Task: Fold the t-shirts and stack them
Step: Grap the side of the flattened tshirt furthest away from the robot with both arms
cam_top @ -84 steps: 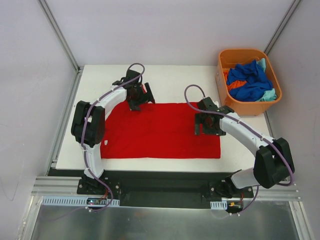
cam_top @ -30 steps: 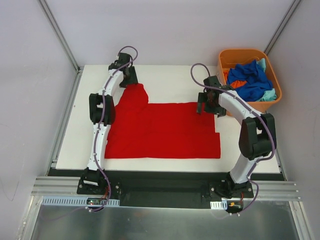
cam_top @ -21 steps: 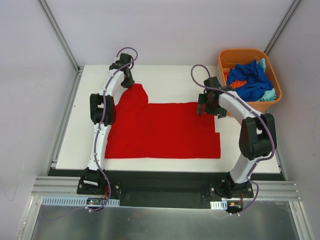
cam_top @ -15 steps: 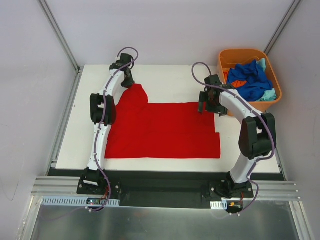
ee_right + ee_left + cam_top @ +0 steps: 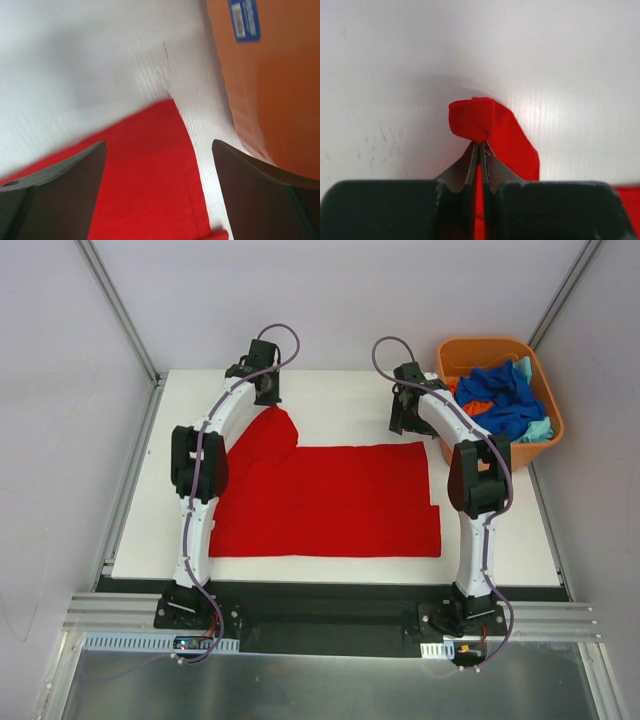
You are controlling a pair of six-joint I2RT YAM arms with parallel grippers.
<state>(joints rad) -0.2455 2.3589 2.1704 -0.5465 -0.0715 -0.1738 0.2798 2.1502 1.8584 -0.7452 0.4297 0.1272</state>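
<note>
A bright red t-shirt (image 5: 330, 500) lies spread flat on the white table (image 5: 340, 395), with a sleeve poking out at its far left. My left gripper (image 5: 264, 395) is shut on that sleeve's tip. In the left wrist view, the left gripper (image 5: 480, 146) pinches a small fold of the red t-shirt (image 5: 515, 145). My right gripper (image 5: 403, 423) hangs over the shirt's far right corner. Seen from the right wrist, the right gripper (image 5: 159, 145) is open and straddles the corner of the red t-shirt (image 5: 145, 175) without touching it. Blue t-shirts (image 5: 495, 400), an orange one (image 5: 470, 408) and a pale teal one (image 5: 540, 430) lie crumpled in the tub.
The rigid orange tub (image 5: 480, 455) stands at the table's far right, and its wall (image 5: 270, 75) is close beside my right fingers. Bare white table shows behind the shirt and along its left and right sides. Grey walls and metal frame rails surround the table.
My left gripper has shut on the sleeve tip and shifted slightly right. The right arm has swung farther back and left, toward the shirt's far right corner, still open.
</note>
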